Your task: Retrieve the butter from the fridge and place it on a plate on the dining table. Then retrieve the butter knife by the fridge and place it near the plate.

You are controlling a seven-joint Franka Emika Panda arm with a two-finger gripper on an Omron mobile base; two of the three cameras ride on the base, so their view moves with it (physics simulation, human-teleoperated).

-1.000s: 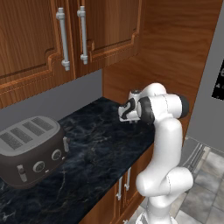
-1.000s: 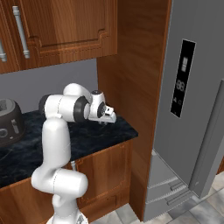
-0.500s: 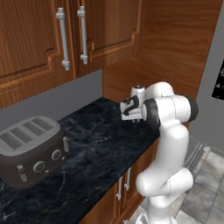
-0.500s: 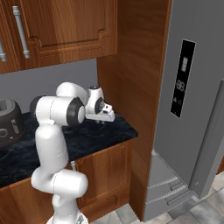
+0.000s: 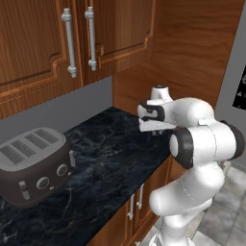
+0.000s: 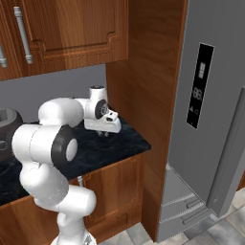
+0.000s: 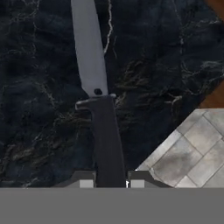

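Observation:
In the hand view the butter knife [image 7: 104, 131] has a grey blade and a black handle, and it points away from me over the black marbled counter [image 7: 39, 109]. My gripper [image 7: 112, 183] is shut on the end of its handle, a fingertip [image 7: 85, 181] on each side. In the base views the gripper [image 5: 154, 130] [image 6: 102, 133] hangs just above the counter's end, close to the wooden side panel [image 6: 143, 72] by the fridge [image 6: 215, 143]. The butter, the plate and the dining table are out of view.
A dark toaster [image 5: 33, 161] stands on the counter [image 5: 110, 163] to the left. Wooden wall cupboards [image 5: 72, 38] with bar handles hang overhead. The counter's edge and the tiled floor [image 7: 188, 153] lie just right of the knife in the hand view.
The arm has folded, its elbow swinging out toward the cameras. The hand has drawn back a little from the wooden panel, and the jaws have closed the last bit on the knife handle.

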